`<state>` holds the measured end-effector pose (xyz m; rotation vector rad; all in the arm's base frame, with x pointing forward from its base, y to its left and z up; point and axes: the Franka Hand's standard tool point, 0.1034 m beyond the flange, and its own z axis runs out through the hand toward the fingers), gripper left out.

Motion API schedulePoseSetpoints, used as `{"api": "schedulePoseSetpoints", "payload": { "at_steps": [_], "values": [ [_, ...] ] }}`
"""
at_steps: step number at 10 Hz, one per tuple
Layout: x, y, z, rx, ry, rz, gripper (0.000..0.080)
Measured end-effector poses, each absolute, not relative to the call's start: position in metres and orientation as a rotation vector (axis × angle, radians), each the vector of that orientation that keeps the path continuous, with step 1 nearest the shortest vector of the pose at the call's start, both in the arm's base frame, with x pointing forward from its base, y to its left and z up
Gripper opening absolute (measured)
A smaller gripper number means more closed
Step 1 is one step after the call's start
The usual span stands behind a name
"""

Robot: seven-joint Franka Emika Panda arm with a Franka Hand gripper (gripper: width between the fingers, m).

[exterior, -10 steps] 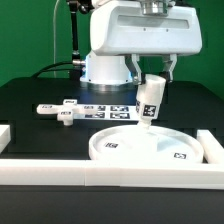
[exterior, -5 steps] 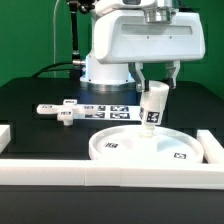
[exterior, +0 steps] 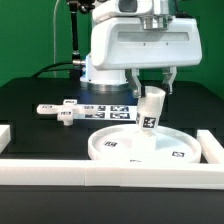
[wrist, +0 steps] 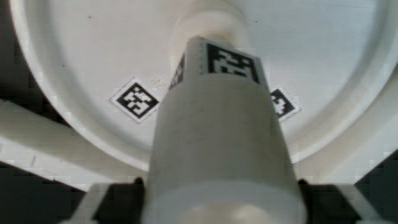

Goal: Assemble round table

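My gripper (exterior: 151,90) is shut on the short thick white cylinder (exterior: 150,108), holding it by its upper end. The cylinder hangs slightly tilted, its lower end over the middle of the large rimmed round disc (exterior: 115,149), touching or just above it. In the wrist view the cylinder (wrist: 217,140) fills the middle with a tag near its far end, and the disc (wrist: 107,60) with its tags lies below it. The flat cross-shaped piece (exterior: 62,110) lies on the black table at the exterior view's left.
The marker board (exterior: 108,111) lies behind the disc, in front of the robot base (exterior: 105,70). Long white border bars run along the front (exterior: 110,172) and stand at the right (exterior: 210,146) and left (exterior: 5,134).
The gripper has moved with the cylinder a little lower, bringing the cylinder's lower end down toward the disc's middle.
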<state>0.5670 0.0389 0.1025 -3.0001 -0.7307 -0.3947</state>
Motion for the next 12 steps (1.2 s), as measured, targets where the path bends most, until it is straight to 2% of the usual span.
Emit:
{"api": "schedulePoseSetpoints", "payload": {
  "at_steps": [12],
  "values": [
    [0.568,0.028,0.103,-3.036,-0.719,-0.558,0.0407]
  ]
}}
